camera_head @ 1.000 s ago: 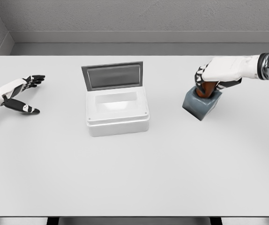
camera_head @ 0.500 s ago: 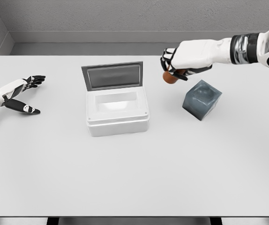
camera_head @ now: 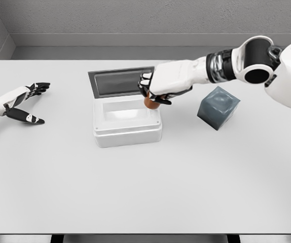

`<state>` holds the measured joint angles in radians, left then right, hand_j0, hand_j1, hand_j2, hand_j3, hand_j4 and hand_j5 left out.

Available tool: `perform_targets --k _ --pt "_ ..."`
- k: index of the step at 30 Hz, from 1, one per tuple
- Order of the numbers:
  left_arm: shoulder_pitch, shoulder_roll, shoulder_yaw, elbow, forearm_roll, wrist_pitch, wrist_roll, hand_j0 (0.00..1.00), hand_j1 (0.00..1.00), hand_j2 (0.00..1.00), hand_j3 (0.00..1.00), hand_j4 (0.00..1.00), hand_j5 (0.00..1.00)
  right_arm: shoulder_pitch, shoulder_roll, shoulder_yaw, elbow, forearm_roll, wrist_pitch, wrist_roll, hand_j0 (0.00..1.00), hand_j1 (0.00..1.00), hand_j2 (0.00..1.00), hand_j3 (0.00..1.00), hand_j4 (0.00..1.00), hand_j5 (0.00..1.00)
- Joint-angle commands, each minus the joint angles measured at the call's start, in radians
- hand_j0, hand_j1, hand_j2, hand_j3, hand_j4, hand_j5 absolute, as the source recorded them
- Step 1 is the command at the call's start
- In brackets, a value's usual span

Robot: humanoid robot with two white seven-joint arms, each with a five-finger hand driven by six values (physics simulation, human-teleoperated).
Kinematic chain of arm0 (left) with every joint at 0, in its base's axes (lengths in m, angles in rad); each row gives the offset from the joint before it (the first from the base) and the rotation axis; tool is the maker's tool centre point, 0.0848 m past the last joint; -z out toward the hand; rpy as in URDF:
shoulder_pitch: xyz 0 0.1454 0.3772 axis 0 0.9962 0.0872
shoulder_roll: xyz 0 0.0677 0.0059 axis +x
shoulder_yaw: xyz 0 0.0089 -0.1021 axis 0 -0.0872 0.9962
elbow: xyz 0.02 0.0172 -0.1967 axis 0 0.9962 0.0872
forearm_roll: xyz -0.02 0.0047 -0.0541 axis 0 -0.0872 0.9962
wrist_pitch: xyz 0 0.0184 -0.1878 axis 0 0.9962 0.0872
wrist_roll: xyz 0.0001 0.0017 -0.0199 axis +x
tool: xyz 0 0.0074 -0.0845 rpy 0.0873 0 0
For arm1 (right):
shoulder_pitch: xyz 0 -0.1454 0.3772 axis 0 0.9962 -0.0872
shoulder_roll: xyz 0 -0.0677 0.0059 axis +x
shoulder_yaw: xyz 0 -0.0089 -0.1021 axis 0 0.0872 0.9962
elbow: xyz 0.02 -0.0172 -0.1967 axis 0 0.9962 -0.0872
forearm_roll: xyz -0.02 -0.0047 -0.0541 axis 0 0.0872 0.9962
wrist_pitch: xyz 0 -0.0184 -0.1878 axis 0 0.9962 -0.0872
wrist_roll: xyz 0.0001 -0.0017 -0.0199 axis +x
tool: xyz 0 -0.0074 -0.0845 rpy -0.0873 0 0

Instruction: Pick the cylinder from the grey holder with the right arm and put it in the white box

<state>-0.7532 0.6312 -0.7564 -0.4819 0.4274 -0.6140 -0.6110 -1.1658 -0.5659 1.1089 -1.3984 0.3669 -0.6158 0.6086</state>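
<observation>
**benchrat:** While the right hand (camera_head: 158,87) hung over the right rim of the white box (camera_head: 127,125), its fingers (camera_head: 146,81) were curled tight around the cylinder (camera_head: 150,103). Only the brownish lower end poked out under the palm. So the pick part looked done to me.

**servo_sam:** Agreed. The grey holder (camera_head: 218,107) sat off to the right on the tabletop (camera_head: 145,187), tilted on an edge and showing nothing inside it. Was the cylinder actually in the box at that point though?

**benchrat:** Not that the head view showed. It sat right at the box's right wall, near the back corner, and it was hard to tell whether it was above the cavity or above the rim itself. The lid (camera_head: 121,82) stood open behind, so nothing blocked the way in.

**servo_sam:** So what was left was nudging it a bit further left over the opening, lowering, then letting go. I'd call it maybe two thirds through.

**benchrat:** Yeah, roughly. Biggest risk was clipping that right wall if it dropped from where it was.

**servo_sam:** And the other arm?

**benchrat:** The left hand (camera_head: 23,101) lay at the far left of the tabletop, fingers spread, holding nothing. It was well apart from everything.
</observation>
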Motion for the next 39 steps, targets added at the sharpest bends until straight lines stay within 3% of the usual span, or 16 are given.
perform_targets --k 1,8,21,36,38,39 --pt "0.000 -0.001 0.000 0.000 -0.001 0.003 0.000 1.00 1.00 1.00 1.00 1.00 1.00 -0.002 0.003 0.011 -0.010 -0.006 0.005 0.002 0.00 0.00 0.00 0.00 0.00 0.00" --pt "0.000 -0.001 0.000 0.002 -0.001 0.003 0.000 1.00 1.00 1.00 1.00 1.00 1.00 -0.018 0.017 0.008 0.006 -0.008 0.005 0.002 0.00 0.00 0.00 0.00 0.00 0.00" --pt "0.000 -0.002 0.000 0.000 -0.003 0.003 0.000 1.00 1.00 1.00 1.00 1.00 1.00 -0.018 0.061 0.022 0.099 -0.003 0.005 0.002 0.00 0.00 0.00 0.00 0.00 0.00" --pt "0.000 -0.004 -0.001 0.000 -0.003 0.003 0.000 1.00 1.00 1.00 1.00 1.00 1.00 -0.020 0.061 0.028 0.096 -0.002 0.005 0.002 0.00 0.00 0.00 0.00 0.00 0.00" --pt "0.000 -0.004 0.000 0.000 -0.003 0.003 0.000 1.00 1.00 1.00 1.00 1.00 1.00 -0.021 0.061 0.028 0.096 0.001 0.005 0.002 0.10 0.10 0.10 0.10 0.10 0.10" --pt "0.000 -0.004 -0.001 0.000 -0.003 0.003 0.000 1.00 1.00 1.00 1.00 1.00 1.00 -0.020 0.063 0.026 0.093 0.003 0.005 0.002 0.20 0.20 0.20 0.20 0.20 0.20"
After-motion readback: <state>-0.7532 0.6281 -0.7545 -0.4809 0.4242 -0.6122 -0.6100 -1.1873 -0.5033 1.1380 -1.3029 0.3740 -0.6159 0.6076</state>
